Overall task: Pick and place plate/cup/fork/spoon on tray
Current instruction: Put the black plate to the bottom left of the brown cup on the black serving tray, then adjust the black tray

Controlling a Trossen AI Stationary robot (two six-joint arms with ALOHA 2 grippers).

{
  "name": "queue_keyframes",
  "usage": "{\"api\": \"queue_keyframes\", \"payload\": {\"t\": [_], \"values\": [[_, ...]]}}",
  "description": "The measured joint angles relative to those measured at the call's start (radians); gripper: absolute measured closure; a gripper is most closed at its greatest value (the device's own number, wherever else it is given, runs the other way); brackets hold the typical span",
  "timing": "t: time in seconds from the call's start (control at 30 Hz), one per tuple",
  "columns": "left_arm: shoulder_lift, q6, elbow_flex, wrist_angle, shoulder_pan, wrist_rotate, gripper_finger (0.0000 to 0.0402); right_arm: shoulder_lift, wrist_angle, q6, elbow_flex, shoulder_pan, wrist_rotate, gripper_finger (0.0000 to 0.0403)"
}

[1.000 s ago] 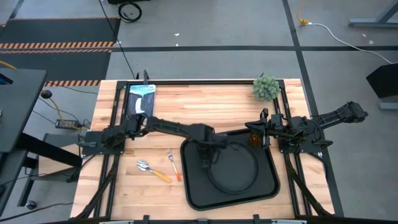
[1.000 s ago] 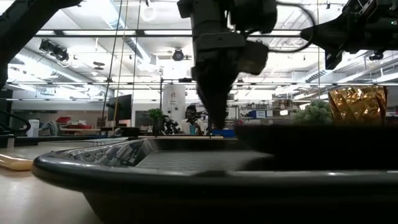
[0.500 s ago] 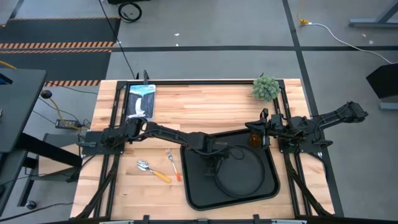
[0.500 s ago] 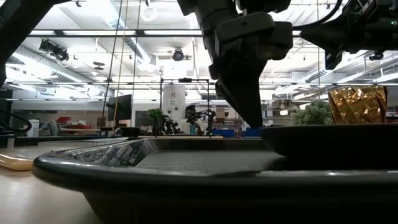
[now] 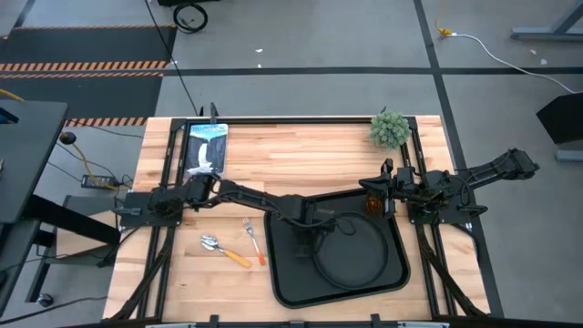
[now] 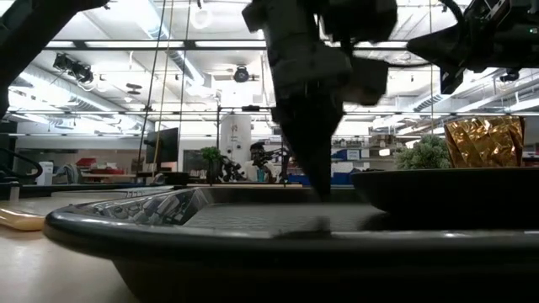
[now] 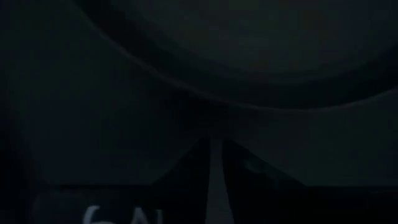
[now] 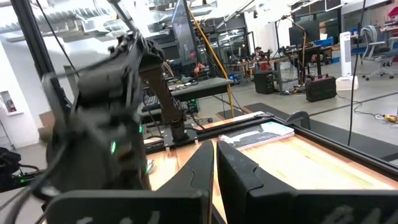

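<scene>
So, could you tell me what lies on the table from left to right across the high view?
Spoon → fork → left gripper over the tray → plate → cup → parked right gripper.

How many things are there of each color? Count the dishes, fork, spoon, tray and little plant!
Black: 2, the tray and the plate.
Orange: 3, the cup, the fork and the spoon.
Green: 1, the plant.
Total: 6.

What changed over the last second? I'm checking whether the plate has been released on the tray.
The left gripper slid from the tray's back-left area toward the plate's left rim, staying low. Whether it let go is unclear. Cup, fork, spoon and right gripper stayed put.
</scene>
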Motion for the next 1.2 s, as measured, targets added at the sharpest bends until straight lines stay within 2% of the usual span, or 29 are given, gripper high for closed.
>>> {"api": "queue_keyframes", "payload": {"t": [0.33, 0.43, 0.63, 0.77, 0.87, 0.97, 1.07, 1.2], "values": [[0.017, -0.011, 0.000, 0.242, -0.023, 0.002, 0.0354, 0.000, 0.000, 0.000, 0.000, 0.000, 0.000, 0.0376], [0.017, -0.012, 0.000, 0.246, -0.023, 0.003, 0.0354, 0.000, 0.000, 0.000, 0.000, 0.000, 0.000, 0.0376], [-0.006, -0.026, 0.000, 0.095, -0.001, 0.000, 0.0354, 0.000, 0.000, 0.000, 0.000, 0.000, 0.000, 0.0376], [-0.024, -0.059, 0.003, -0.087, 0.021, -0.004, 0.0354, 0.000, 0.000, 0.000, 0.000, 0.000, 0.000, 0.0376], [-0.016, -0.076, -0.001, -0.262, 0.032, -0.040, 0.0354, 0.000, 0.000, 0.000, 0.000, 0.000, 0.000, 0.0376], [-0.008, -0.086, 0.000, -0.354, 0.042, -0.116, 0.0354, 0.000, 0.000, 0.000, 0.000, 0.000, 0.000, 0.0376], [-0.008, -0.101, 0.000, -0.395, 0.053, -0.190, 0.0354, 0.000, 0.000, 0.000, 0.000, 0.000, 0.000, 0.0376], [-0.004, -0.106, 0.000, -0.438, 0.071, -0.205, 0.0354, 0.000, 0.000, 0.000, 0.000, 0.000, 0.000, 0.0376]]}}
